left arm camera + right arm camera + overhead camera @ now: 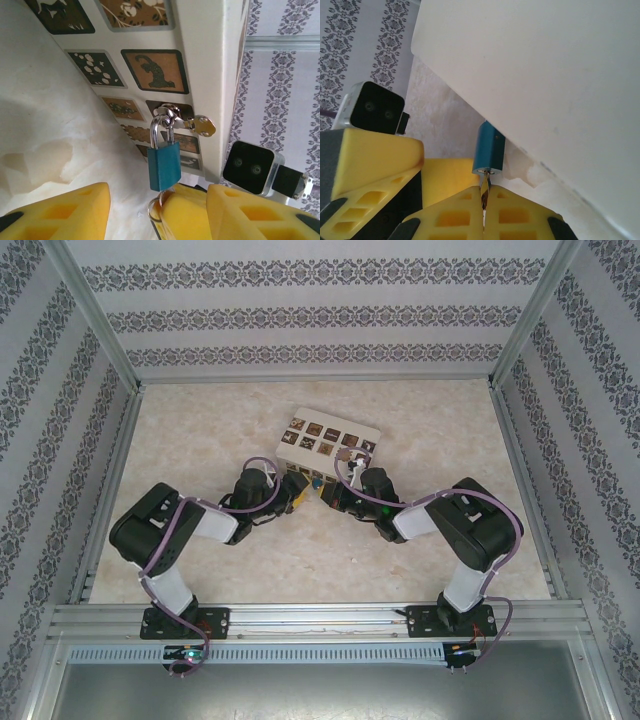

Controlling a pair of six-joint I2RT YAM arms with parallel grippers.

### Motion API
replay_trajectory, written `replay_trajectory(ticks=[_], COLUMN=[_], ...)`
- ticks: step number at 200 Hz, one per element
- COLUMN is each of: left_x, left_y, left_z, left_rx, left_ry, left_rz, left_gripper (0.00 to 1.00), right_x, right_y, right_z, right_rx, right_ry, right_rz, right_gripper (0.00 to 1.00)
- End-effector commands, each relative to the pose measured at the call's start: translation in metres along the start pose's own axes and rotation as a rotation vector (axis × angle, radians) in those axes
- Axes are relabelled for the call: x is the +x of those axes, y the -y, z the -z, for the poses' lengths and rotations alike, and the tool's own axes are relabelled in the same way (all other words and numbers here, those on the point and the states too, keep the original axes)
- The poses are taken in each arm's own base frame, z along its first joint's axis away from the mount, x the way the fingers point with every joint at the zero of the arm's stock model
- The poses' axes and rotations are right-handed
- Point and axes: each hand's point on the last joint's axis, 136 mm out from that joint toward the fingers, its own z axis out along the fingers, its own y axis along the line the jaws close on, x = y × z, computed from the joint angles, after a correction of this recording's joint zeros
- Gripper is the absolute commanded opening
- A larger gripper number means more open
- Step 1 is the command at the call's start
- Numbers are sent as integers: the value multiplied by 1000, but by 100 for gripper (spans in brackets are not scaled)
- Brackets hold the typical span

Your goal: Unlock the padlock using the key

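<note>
The blue padlock [163, 167] hangs by its silver shackle from a hasp on the side of the white box [210, 75]. In the right wrist view my right gripper [484, 192] is shut on the key [485, 186], whose tip sits in the keyhole at the bottom of the padlock [489, 149]. My left gripper [157, 200] is open, one yellow finger [60, 212] on each side just below the padlock, touching nothing. The right gripper's fingertip and the key ring [152, 210] lie between them. From above, both grippers [296, 492] [326, 494] meet at the box's near side.
The white box [327, 440] topped with brown patterned tiles stands mid-table, just beyond the grippers. A brass latch tab [202, 126] sticks out by the hasp. Patterned walls and metal frame rails [320, 620] enclose the marbled tabletop [200, 440].
</note>
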Motion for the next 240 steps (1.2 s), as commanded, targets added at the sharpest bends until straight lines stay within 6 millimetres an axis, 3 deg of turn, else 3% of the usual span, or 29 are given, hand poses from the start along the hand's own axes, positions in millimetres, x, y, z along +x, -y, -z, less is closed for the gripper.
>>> replay_trajectory(ticks=[1,240], left_x=[-10,-17], left_y=[23,21], left_z=[-6,-38], left_rx=[100,157], left_ry=[17,-10], left_rz=[23,116], left_gripper=[52,32], right_x=[-2,-9], right_y=[-4,-5], right_z=[-4,-4], right_rx=[-25,-70], right_ry=[1,-1], right_rz=[-21,-71], right_gripper=[0,0])
